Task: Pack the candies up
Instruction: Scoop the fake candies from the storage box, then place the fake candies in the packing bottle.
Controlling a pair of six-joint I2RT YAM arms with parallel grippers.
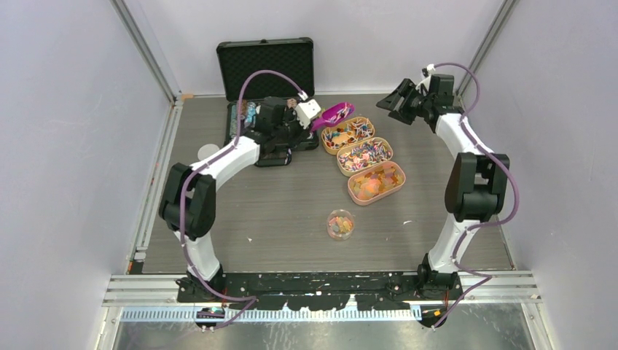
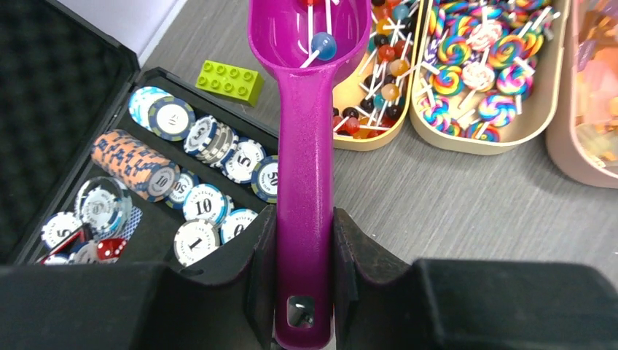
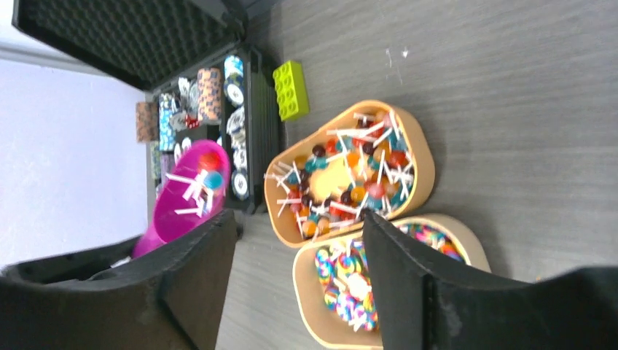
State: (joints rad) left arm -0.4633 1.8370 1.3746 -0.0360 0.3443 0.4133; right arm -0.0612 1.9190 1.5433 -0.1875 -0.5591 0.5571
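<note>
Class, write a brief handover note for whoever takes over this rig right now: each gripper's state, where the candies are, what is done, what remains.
Left gripper: jaws shut on the handle of the magenta scoop, whose bowl carries a few ball lollipops.
Right gripper: open, empty, held above the table's far right.
Candies: three trays in a row, the ball-lollipop tray, the swirl-lollipop tray and the orange-pink sweets tray.
Done: the small round cup near mid-table holds some candies.
Left: probably tip this scoopful into the cup, then repeat.

Bright, even overhead light; soft shadows, wrist views blurred at near edges.
</note>
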